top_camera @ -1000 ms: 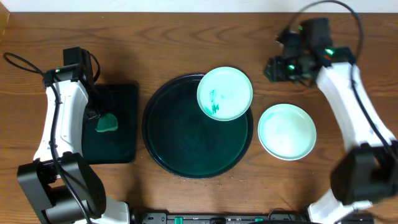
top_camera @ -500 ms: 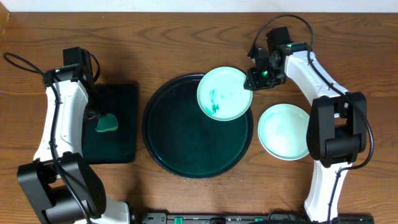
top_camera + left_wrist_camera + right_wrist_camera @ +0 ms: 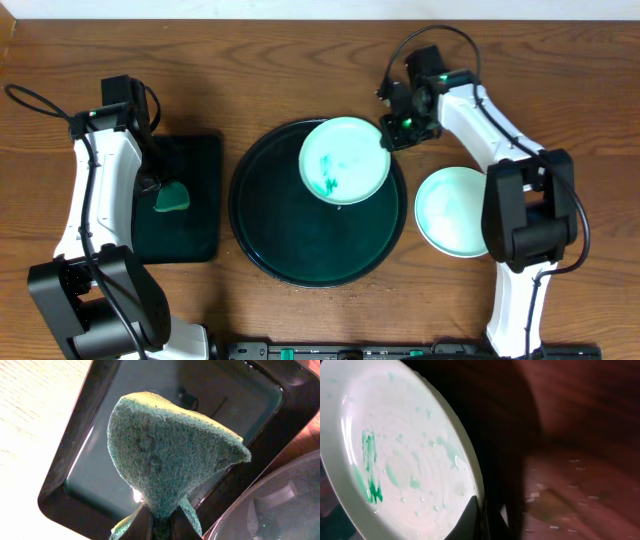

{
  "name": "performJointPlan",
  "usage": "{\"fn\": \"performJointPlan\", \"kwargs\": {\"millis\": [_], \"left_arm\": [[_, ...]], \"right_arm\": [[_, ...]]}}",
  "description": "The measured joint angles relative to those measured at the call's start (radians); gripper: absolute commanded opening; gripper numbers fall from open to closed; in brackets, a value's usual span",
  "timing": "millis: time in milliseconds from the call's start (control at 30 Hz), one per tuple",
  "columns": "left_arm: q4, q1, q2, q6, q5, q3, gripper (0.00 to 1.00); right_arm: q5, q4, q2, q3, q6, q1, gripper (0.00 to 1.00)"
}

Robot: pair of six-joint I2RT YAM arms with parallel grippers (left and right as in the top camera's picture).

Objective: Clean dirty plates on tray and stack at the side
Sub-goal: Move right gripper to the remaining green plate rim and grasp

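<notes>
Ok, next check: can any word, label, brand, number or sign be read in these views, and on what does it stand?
None can be read. The smeared plate, the second plate, the round tray, the rectangular tray and the sponge bear no writing. The black strip at the table's front edge shows only green specks, too small to read.

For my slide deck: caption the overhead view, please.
Overhead: right gripper grips the smeared plate over the round tray; left gripper holds a green sponge above the rectangular tray.
</notes>
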Motion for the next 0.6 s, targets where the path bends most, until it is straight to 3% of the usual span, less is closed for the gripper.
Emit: {"fn": "performJointPlan", "kwargs": {"millis": [300,600], "left_arm": [[0.005,0.000,0.000,0.000,0.000,0.000,0.07],[0.009,-0.039,0.000,0.000,0.041,0.000,0.07]], "right_arm": [[-0.029,-0.121,-0.009,-0.001,0.192,0.098,0.01],[0.009,0.055,-0.011,-0.138,0.398,0.184,0.01]]}}
